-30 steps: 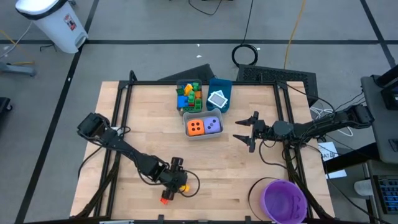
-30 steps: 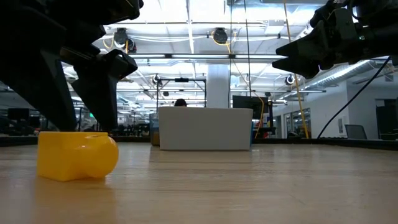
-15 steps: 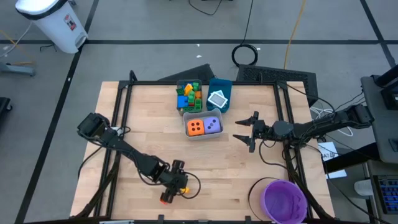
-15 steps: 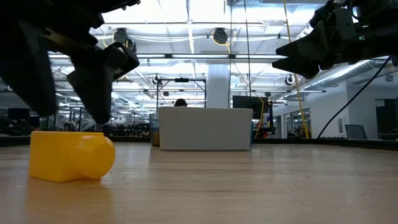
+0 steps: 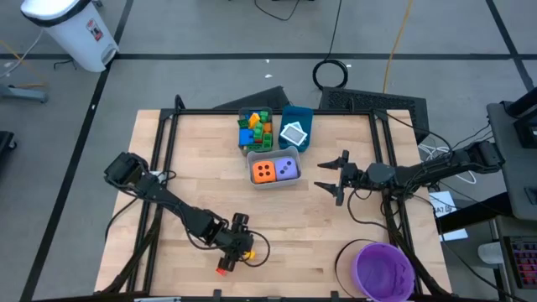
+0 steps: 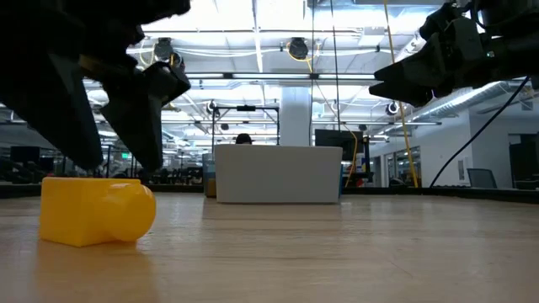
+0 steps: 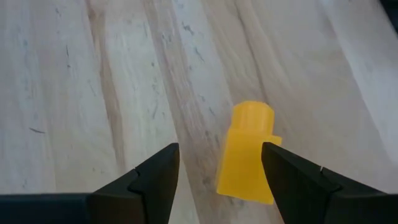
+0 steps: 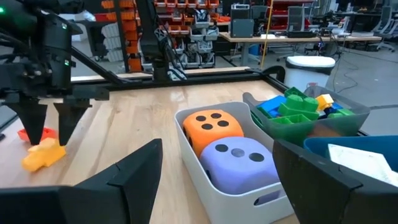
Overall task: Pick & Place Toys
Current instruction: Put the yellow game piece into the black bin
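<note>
High view: you see the left gripper (image 5: pixel 241 249) near the table's front edge, over a yellow brick (image 5: pixel 244 252), with a red brick (image 5: pixel 223 269) just beside. The arm covers most of the yellow brick. The right gripper (image 5: pixel 330 179) waits beside the grey bin (image 5: pixel 273 182) holding two dice (image 5: pixel 275 170) — jaws spread, empty. Behind it, a second bin (image 5: pixel 245 145) holds bricks and a blue bin (image 5: pixel 300 117) a tile (image 5: pixel 293 133). A purple bowl (image 5: pixel 384 270) sits at the front right.

Low view: the yellow brick rests on the wood; dark fingers (image 6: pixel 139 109) stand above it.

Left wrist view: jaws part-open, straddling the brick's near end — contact unclear.

Right wrist view: the dice lie side by side.
</note>
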`<state>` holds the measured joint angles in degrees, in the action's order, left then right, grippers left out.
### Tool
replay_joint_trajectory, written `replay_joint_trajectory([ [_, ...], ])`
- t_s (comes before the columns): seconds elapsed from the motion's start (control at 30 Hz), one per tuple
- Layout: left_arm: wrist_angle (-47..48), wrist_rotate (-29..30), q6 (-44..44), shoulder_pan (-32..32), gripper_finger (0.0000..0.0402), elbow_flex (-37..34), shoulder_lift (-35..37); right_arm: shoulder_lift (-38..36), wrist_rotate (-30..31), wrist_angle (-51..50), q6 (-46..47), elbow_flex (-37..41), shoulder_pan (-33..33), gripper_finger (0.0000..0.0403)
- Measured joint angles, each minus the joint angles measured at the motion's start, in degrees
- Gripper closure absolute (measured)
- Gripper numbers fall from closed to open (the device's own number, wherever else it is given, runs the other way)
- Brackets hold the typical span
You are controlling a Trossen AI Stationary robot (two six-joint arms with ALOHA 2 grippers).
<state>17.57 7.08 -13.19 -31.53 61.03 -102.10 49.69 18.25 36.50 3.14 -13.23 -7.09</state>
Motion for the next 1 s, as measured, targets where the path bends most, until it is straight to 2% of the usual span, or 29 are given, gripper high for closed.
replay_joint_trajectory([
  [0.1,-4.9,1.2,0.0,0.1,0.0165,-2.6,0.0,0.0,0.0,0.0,-1.2,0.1,0.0,0.0124],
  [0.2,-14.3,3.0,0.5,0.4,0.0165,-6.9,0.2,0.0,0.6,0.5,-2.4,1.2,0.1,0.0124],
  [0.37,-33.0,3.3,2.2,1.8,0.0165,-16.5,0.2,0.0,6.2,1.6,-0.9,3.8,2.1,0.0124],
  [0.47,-39.6,3.3,1.9,2.9,0.0165,-21.2,0.2,0.0,7.9,3.8,1.9,6.0,4.1,0.0124],
  [0.67,-41.7,1.9,-4.8,5.3,0.0165,-24.3,0.3,0.0,7.2,8.6,5.2,8.3,7.2,0.0124],
  [0.83,-47.7,0.4,-5.0,6.1,0.0165,-24.5,0.0,0.0,5.9,9.2,5.2,8.4,7.4,0.0124],
  [1.0,-48.7,-9.8,2.0,5.3,0.0165,-24.5,0.0,0.0,1.2,10.3,5.2,8.4,7.4,0.0124],
])
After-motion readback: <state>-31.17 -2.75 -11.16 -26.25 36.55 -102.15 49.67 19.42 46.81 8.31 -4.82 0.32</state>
